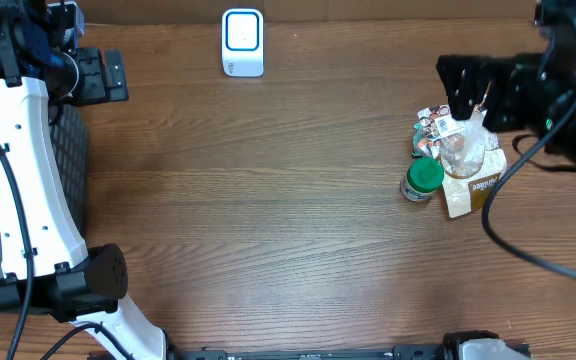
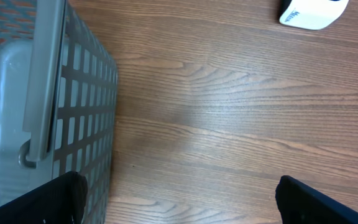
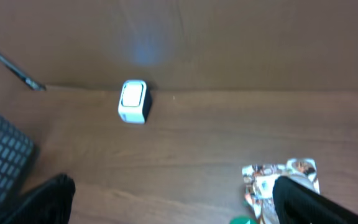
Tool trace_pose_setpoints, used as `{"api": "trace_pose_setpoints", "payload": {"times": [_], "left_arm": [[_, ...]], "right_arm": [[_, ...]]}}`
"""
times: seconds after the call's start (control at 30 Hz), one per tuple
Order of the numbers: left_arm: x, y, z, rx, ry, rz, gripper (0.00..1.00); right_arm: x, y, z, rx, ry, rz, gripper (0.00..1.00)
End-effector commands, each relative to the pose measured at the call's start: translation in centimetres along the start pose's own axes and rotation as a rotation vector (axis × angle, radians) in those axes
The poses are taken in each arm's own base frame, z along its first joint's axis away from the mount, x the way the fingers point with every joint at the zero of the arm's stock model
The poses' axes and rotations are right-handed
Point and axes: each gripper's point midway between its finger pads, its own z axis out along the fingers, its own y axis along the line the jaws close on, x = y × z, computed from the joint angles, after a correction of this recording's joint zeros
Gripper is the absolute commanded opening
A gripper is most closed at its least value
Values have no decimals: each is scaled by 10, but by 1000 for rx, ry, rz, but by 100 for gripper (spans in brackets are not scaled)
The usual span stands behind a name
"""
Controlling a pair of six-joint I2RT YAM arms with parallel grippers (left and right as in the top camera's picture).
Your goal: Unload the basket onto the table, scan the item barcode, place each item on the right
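Observation:
The white barcode scanner (image 1: 242, 42) stands at the table's far edge; it also shows in the left wrist view (image 2: 312, 12) and the right wrist view (image 3: 132, 101). The items lie in a heap at the right: a green-capped bottle (image 1: 423, 180), a shiny printed packet (image 1: 433, 127), a clear bag (image 1: 465, 150) and a brown packet (image 1: 476, 190). My right gripper (image 1: 453, 88) hangs open high above and behind the heap, holding nothing; its right finger (image 3: 316, 202) covers part of the shiny packet (image 3: 278, 177). My left gripper (image 1: 118, 77) is open and empty at the far left.
A grey mesh basket (image 1: 68, 160) stands at the left edge under the left arm, and fills the left of the left wrist view (image 2: 42, 93). A brown wall backs the table behind the scanner. Bare wood lies between basket and items.

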Motion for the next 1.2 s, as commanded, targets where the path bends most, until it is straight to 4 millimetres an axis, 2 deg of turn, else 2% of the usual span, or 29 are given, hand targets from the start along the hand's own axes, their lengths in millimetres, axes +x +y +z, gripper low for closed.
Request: {"api": "trace_pose_setpoints", "payload": {"times": [0.0, 0.27, 0.53, 0.87, 1.17], "left_arm": [[0, 2, 1, -7, 3, 17, 100], [0, 2, 1, -7, 3, 16, 100], [0, 2, 1, -7, 3, 16, 100], [0, 2, 1, -7, 3, 17, 100], [0, 2, 1, -7, 3, 17, 100]], "right_arm": [[18, -4, 0, 7, -24, -5, 100], [57, -10, 7, -13, -199, -44, 100], [109, -17, 10, -39, -409, -91, 100], [175, -30, 13, -38, -581, -122, 100], [212, -38, 27, -45, -640, -134, 100]]}}
